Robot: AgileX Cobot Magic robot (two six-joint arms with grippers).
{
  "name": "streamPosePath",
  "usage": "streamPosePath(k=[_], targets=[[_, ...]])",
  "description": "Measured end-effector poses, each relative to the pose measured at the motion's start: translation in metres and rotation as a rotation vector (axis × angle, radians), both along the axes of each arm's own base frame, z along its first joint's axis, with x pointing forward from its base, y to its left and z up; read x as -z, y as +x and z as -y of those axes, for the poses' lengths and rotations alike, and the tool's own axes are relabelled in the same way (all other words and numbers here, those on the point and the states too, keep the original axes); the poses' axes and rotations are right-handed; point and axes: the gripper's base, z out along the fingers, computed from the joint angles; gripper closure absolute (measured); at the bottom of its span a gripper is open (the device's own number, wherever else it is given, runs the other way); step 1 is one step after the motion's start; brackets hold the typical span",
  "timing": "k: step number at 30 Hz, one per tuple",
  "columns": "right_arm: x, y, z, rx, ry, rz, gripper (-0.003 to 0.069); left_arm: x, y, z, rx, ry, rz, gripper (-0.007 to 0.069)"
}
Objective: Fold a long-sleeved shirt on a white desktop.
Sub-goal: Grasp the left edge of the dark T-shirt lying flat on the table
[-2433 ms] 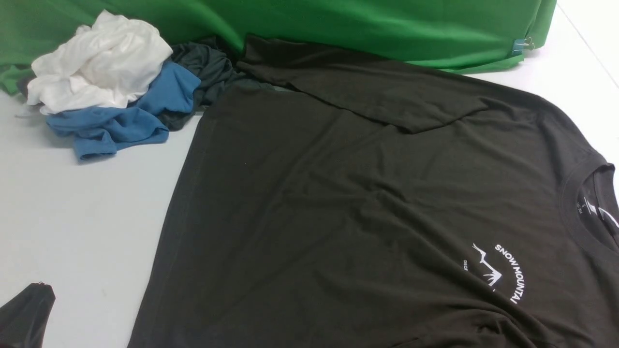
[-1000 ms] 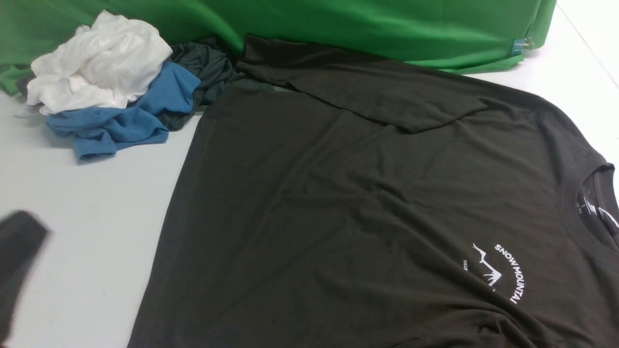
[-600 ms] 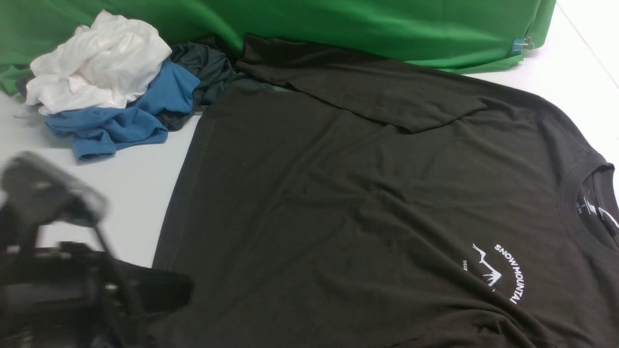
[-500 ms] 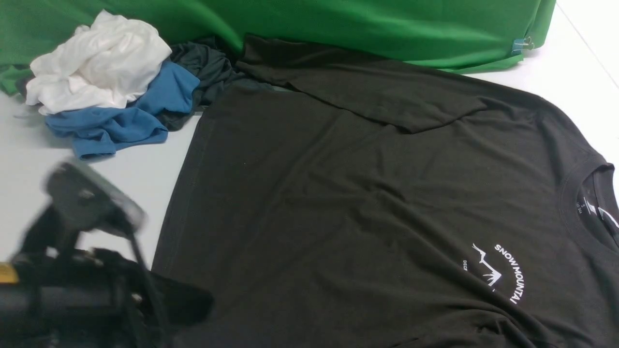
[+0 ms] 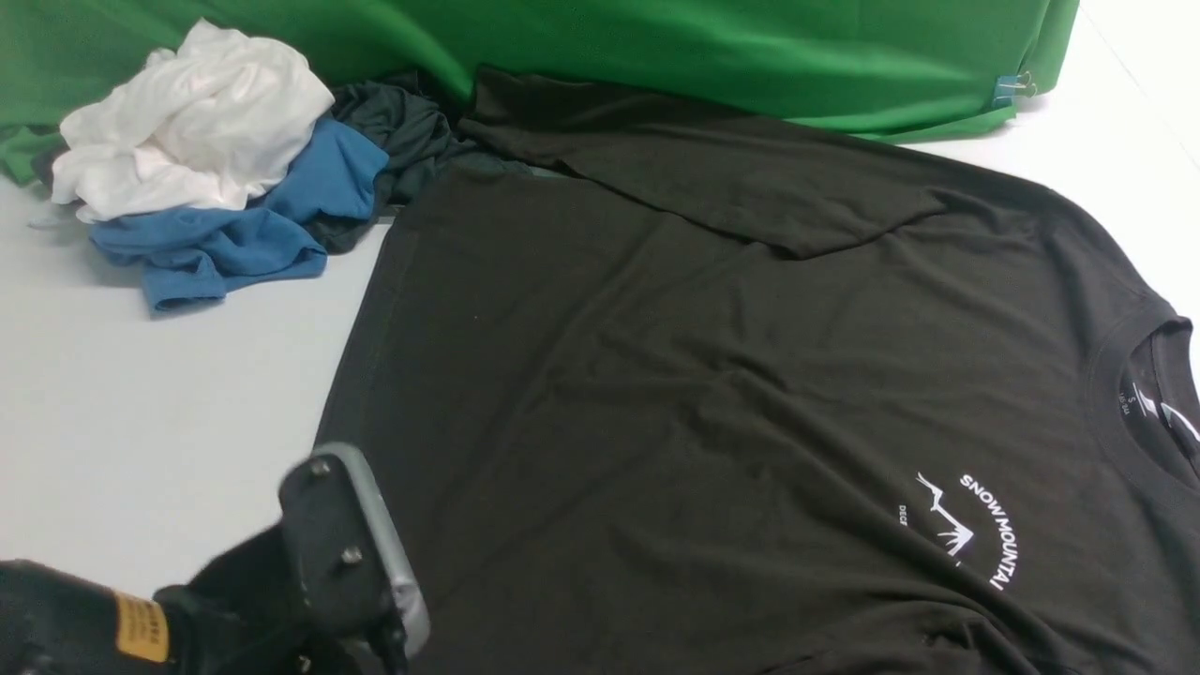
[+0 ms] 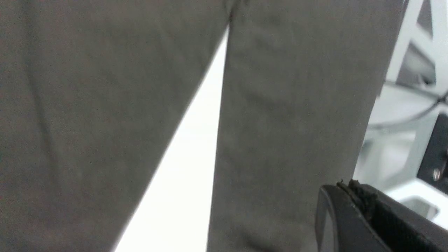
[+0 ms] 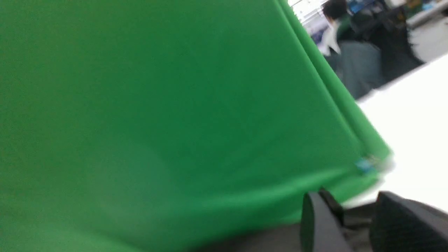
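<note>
Shirt flat on bench; expect soft, light, limp.
Left hand pinched shut on sleeve; right hand narrowly apart, looks empty. Take it by cuffs and hems; mid-panel likely bunches.

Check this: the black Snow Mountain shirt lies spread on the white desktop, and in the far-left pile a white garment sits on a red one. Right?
Not quite. The front view shows the white garment sitting on a blue garment, not a red one. The rest holds: the long-sleeved shirt lies spread on the white desktop, with that pile at far left.
</note>
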Motion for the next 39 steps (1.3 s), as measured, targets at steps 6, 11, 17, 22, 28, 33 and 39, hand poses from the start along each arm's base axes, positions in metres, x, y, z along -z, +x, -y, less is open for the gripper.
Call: streamPosePath(k=[6,11,17,22,28,33,39], targets=[[-0.052,-0.004,-0.014,-0.234,-0.216,-0.189,0.0531,0.017,0.012,0.006,0.003,0.064,-0.074,0.0535],[-0.108,-0.005,-0.032,-0.534,-0.555,-0.316,0.054,0.037,0.019,0.009,0.014,0.133,-0.157,0.0403],[-0.128,-0.002,-0.06,-0.841,-0.815,-0.274,0.054,0.065,0.019,-0.003,0.047,0.267,-0.13,0.0207],[-0.126,-0.003,-0.077,-0.957,-0.911,-0.211,0.054,0.075,0.018,-0.008,0.058,0.281,-0.069,0.0155],[-0.123,0.0,-0.085,-0.968,-0.963,-0.21,0.0537,0.083,0.021,-0.006,0.057,0.298,-0.088,0.0176],[-0.119,0.004,-0.087,-0.948,-1.002,-0.259,0.0529,0.095,0.024,-0.005,0.062,0.328,-0.146,0.0187],[-0.117,0.005,-0.086,-0.936,-1.029,-0.27,0.0519,0.1,0.027,-0.003,0.077,0.349,-0.187,0.0193]])
